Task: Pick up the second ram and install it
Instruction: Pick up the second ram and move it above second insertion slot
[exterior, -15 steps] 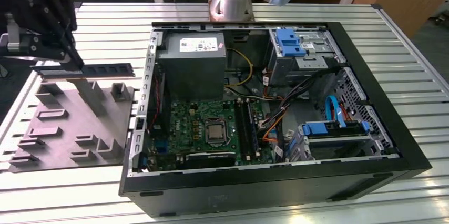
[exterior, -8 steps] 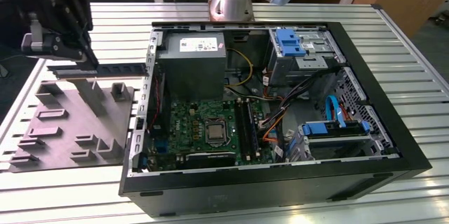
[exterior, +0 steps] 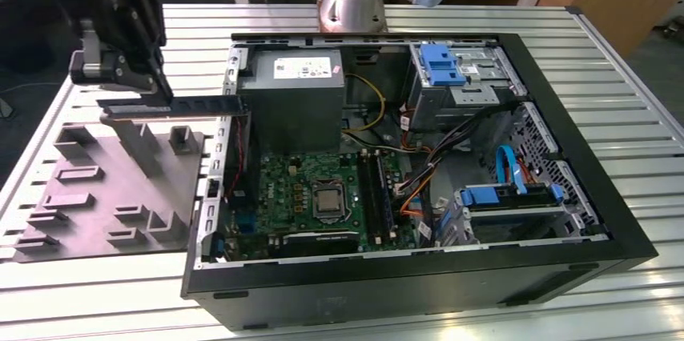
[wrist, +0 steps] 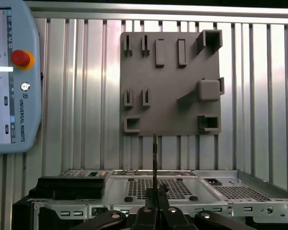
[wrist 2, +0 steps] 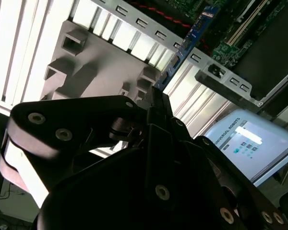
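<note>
While aloft, second ram (exterior: 208,104) beside case (exterior: 374,285)

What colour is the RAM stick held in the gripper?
The second ram is dark blue, clearest in the second wrist view.

The second ram (exterior: 203,105), a slim dark stick, was held level and on edge above the desk (exterior: 96,293), its middle clamped in the gripper's (exterior: 137,99) jaws.
</note>
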Available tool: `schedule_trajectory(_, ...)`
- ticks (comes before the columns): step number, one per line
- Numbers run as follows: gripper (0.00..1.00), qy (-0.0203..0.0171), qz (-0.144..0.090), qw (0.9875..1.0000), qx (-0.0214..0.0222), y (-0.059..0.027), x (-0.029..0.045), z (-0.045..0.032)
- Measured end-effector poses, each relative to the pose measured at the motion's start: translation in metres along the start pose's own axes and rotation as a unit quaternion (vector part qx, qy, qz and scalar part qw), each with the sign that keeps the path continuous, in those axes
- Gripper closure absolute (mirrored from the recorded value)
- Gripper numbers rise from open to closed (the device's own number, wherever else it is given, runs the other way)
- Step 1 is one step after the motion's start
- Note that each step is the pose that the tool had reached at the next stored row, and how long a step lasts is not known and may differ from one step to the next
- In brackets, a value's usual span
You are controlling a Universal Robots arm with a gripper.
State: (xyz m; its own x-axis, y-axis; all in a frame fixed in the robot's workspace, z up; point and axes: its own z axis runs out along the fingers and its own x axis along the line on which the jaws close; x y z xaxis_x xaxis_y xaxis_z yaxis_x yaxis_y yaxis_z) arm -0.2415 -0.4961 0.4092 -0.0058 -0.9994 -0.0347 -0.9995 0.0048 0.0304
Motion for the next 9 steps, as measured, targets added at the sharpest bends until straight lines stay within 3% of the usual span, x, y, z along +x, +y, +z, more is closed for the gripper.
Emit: schedule_trajectory(9, 0.89, 0.0000, 0.000, 1.0000, 0.0000, -0.0249, -0.0001, -0.0007)
